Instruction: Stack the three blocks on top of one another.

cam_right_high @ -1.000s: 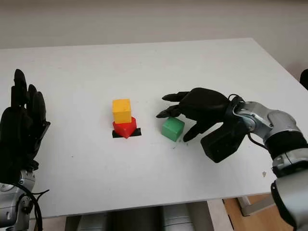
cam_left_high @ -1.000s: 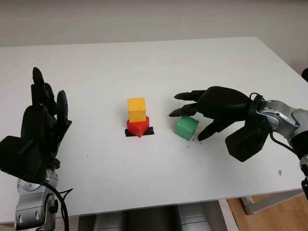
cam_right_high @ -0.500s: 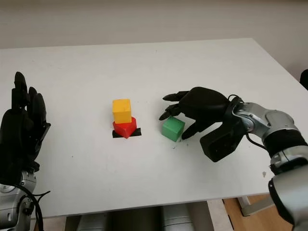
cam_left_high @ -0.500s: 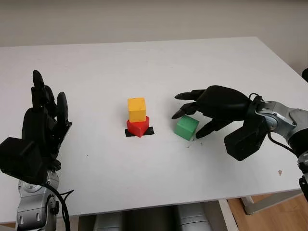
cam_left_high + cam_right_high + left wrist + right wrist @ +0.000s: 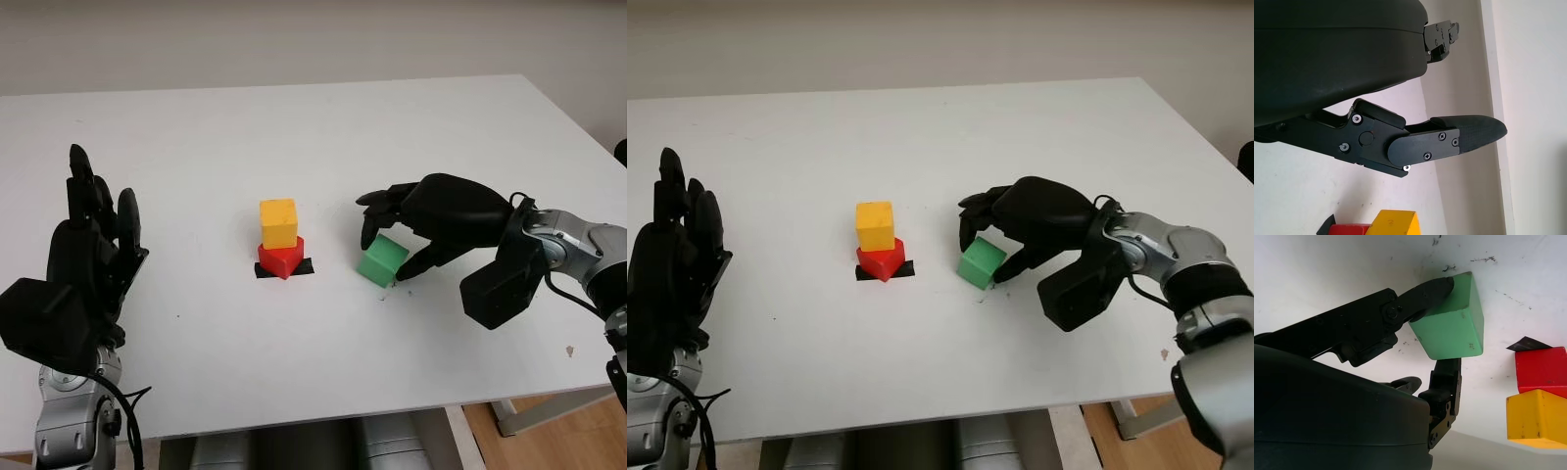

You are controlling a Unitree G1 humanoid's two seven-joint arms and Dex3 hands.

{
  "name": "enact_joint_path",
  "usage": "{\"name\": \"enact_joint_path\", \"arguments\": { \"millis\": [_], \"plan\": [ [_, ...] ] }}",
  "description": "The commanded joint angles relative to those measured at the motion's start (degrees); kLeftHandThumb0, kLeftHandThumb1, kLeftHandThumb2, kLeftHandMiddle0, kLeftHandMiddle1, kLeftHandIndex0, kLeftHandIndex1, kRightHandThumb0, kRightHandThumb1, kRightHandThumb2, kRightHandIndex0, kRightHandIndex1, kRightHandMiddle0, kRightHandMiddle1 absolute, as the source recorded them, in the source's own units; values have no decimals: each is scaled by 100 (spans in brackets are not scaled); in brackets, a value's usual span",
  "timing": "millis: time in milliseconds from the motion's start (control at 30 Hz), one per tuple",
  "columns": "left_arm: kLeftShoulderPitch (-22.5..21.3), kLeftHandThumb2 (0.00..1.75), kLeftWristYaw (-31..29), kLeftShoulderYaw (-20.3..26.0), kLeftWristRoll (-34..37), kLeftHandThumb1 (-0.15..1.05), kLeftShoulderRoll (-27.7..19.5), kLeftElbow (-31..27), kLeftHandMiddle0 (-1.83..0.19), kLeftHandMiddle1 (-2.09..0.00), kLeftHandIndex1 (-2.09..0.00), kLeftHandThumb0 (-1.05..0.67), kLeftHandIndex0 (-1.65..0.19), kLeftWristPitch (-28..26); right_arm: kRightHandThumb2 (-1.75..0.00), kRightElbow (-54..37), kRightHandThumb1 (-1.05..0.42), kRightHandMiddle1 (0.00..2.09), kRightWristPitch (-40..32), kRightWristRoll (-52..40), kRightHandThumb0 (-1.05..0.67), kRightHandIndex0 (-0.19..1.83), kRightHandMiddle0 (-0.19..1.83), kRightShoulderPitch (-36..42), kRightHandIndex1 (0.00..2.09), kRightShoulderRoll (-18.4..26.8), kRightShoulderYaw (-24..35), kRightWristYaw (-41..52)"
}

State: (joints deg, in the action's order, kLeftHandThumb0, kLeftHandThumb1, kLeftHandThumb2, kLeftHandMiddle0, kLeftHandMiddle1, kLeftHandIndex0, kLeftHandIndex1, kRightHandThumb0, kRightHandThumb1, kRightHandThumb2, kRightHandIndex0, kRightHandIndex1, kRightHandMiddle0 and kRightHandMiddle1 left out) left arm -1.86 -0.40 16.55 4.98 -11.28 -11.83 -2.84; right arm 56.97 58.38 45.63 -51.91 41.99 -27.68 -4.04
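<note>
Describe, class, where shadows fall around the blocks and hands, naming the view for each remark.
Left eye view: soft, even light; faint shadow under the right hand beside the green block. Right wrist view: the green block's underside is darker, with dim shadow beneath the yellow block. Left wrist view: the open left hand reads as a dark shape against the pale table.

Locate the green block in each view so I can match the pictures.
Left eye view: green block right of centre, pinched by the right hand.
Right eye view: same spot.
Right wrist view: held between fingers.
Shared landmark: yellow block atop the red block.
</note>
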Motion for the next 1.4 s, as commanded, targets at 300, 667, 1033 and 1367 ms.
{"name": "enact_joint_path", "arguments": {
  "millis": [300, 667, 1033, 1367],
  "plan": [
    [-99, 58, 12, -18, -37, 105, -23, 13, 19, 0, 0, -74, 19, 50, -6, 215, -95, 134, -75, -724, -43, 42, 41, -110, 8, -144, 251, 754],
    [-95, 57, 73, -20, -79, 105, 8, -3, 19, 0, 0, -71, 19, 38, -5, -439, -96, 141, -2382, -3669, -49, 38, 39, -85, 6, -768, 1609, 3778],
    [-18, 54, 55, 6, -106, 105, -42, 38, 19, 0, 0, -70, 19, 76, -5, -884, -96, 147, -3112, -4262, -51, 38, 39, -77, 5, -1078, 2127, 4161],
    [-3, 55, 74, -6, -106, 105, -8, 47, 19, 0, 0, -70, 19, 117, -6, -1837, -96, 164, -5630, -5113, -44, 23, 28, -389, 0, -1930, 2551, 4199]
  ]
}}
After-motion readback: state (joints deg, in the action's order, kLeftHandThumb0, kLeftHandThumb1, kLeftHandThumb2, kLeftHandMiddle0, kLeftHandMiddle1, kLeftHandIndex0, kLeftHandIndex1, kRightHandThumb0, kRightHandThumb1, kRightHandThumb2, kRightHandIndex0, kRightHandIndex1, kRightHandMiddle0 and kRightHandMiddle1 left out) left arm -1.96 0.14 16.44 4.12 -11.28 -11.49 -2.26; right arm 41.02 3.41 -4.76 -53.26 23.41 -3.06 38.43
